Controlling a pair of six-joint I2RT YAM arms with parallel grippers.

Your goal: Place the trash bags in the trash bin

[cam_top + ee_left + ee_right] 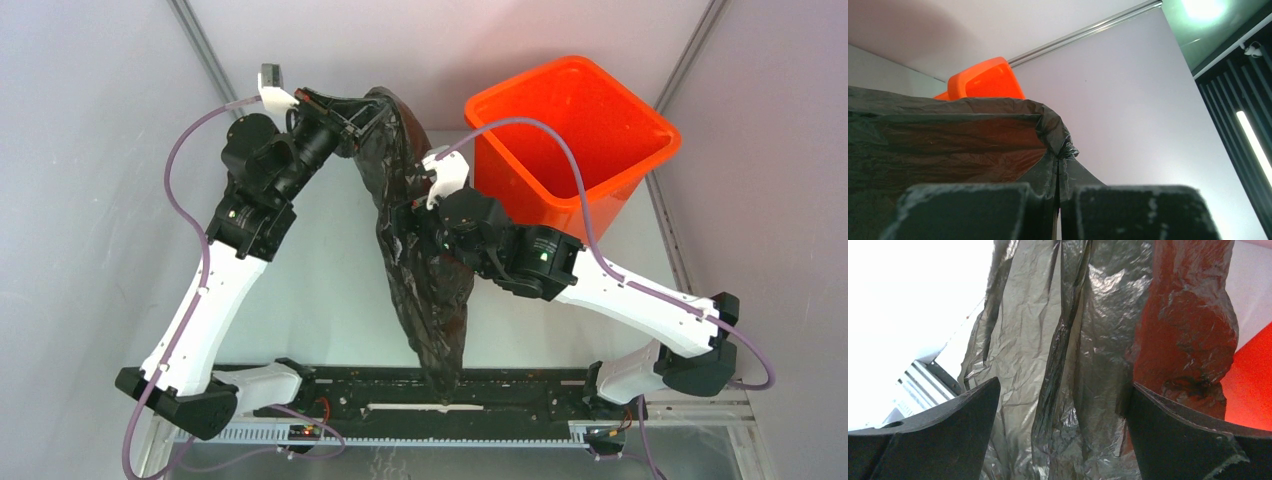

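A large black trash bag (425, 290) hangs in a long wrinkled drape from high at the back centre down to the arms' base rail. My left gripper (362, 115) is shut on the bag's top edge; in the left wrist view the film (973, 145) is pinched between its pads (968, 210). My right gripper (408, 222) stands wide open against the middle of the hanging bag, with the film (1063, 365) between and beyond its fingers (943, 435). The orange trash bin (575, 135) stands upright at the back right, just right of the bag, and looks empty.
The black base rail (420, 395) runs along the near edge under the bag's lower tip. Grey enclosure walls (90, 200) close in on both sides. The right arm's cable (560, 160) arcs over the bin's mouth.
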